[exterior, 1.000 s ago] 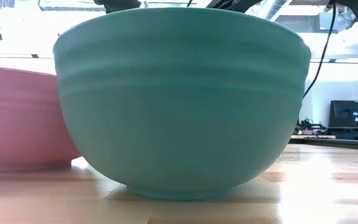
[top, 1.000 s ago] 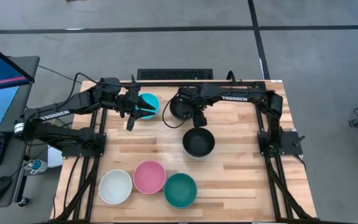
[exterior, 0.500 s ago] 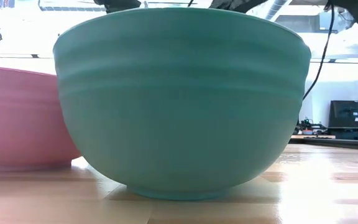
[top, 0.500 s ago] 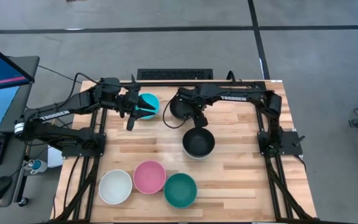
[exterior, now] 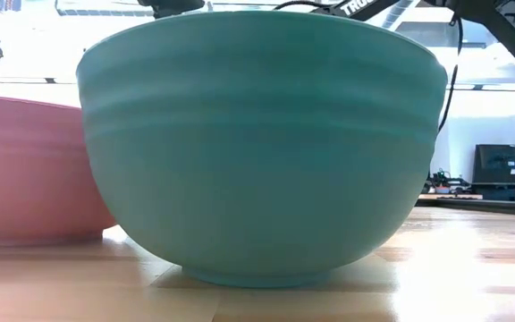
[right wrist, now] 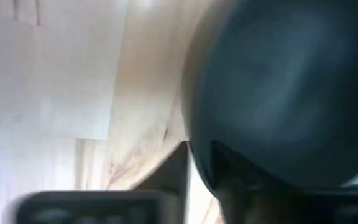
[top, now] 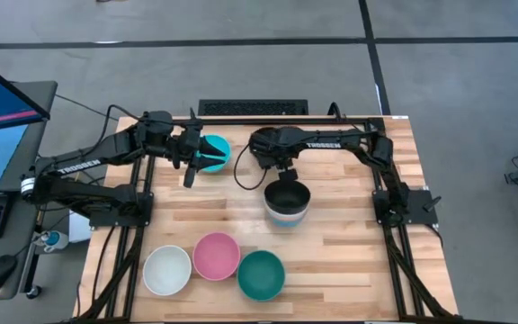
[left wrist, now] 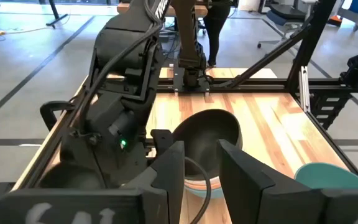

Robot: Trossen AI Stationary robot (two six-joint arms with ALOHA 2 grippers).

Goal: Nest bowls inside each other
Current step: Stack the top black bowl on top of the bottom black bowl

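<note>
High view: right gripper [top: 281, 171] pinches the black bowl's [top: 287, 193] far rim above a stack mid-table; left gripper [top: 198, 158] hovers empty, high above the cyan bowl [top: 214, 151] near the far edge. White [top: 167, 270], pink [top: 216, 256] and teal bowls [top: 261, 274] line the near edge. Low view: teal bowl [exterior: 262, 143] fills the frame. Right wrist view: fingers [right wrist: 178, 168] straddle the black rim.

The wooden surface [top: 349, 243] carries a white bowl [top: 166, 269], pink bowl [top: 216, 255], dark teal bowl [top: 261, 274], and a black-topped bowl stack [top: 287, 202].

Black bowl [top: 287, 195] sits over white and cyan-blue rims. Cyan-blue bowl [top: 213, 153] up top. Front row: white bowl [top: 166, 270], pink bowl [top: 216, 256], dark teal bowl [top: 261, 274]. Table [top: 349, 234] light striped wood. Both arms black, white lettering. Floor grey.
</note>
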